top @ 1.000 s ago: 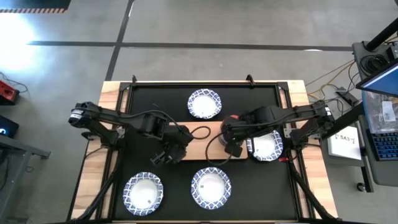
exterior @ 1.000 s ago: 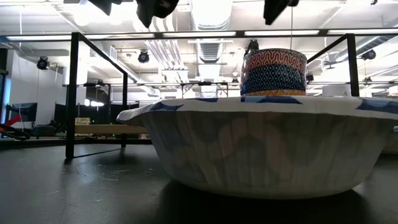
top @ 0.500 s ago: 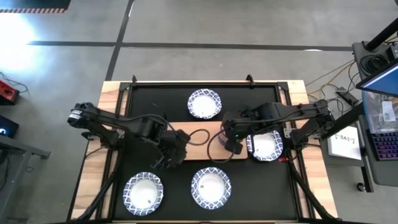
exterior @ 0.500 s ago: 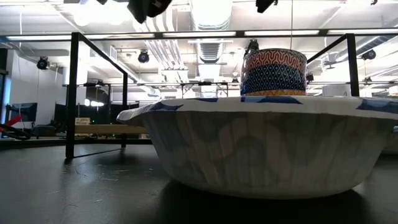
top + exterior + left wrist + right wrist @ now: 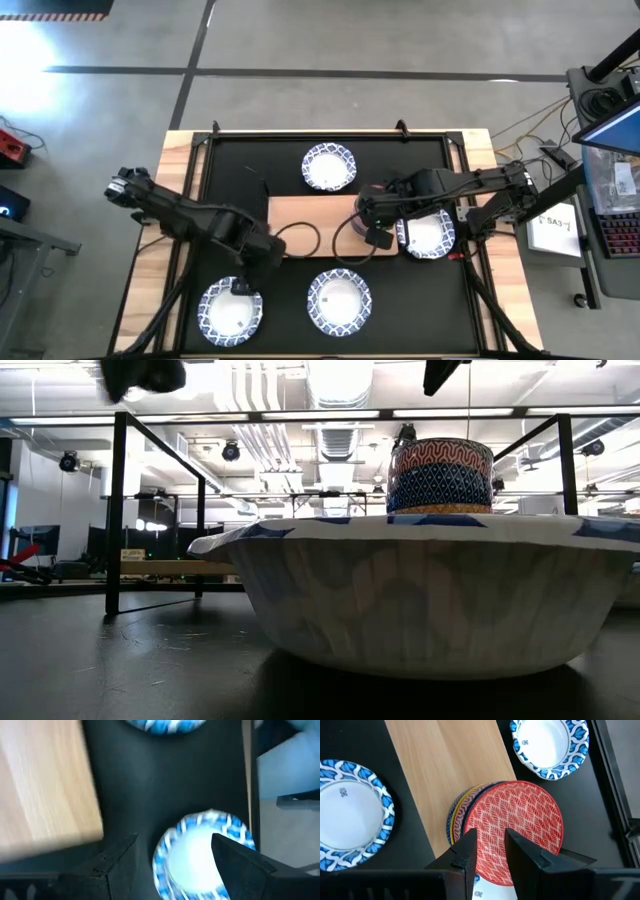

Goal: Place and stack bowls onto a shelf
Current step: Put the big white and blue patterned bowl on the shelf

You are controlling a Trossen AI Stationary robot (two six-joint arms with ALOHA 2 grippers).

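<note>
my left gripper (image 5: 172, 855) hangs over the front-left wide bowl (image 5: 231, 311), the one with the blue-and-white rim and white centre, and its two fingers (image 5: 120, 857) stand well apart with nothing between them; from the wrist that bowl shows right in the gap ahead of me. my right gripper (image 5: 490, 851) is above the right end of the shelf (image 5: 310, 227), the light-brown board lying across the black tabletop (image 5: 400, 160). its fingers are set fairly close, and between them i look down into the speckled red bowl (image 5: 517, 827), which sits on top of a stack of small bowls (image 5: 440, 476) on the board; i cannot tell whether the fingers are pinching the red bowl's rim or only poised over it. from table height the stack shows a wavy orange-and-blue band over a blue patterned one. another wide bowl (image 5: 426, 234) sits just beside the stack at the shelf's right end. a further wide bowl (image 5: 329, 166) lies behind the shelf, and one more (image 5: 339, 302) in front of it, near the middle.
</note>
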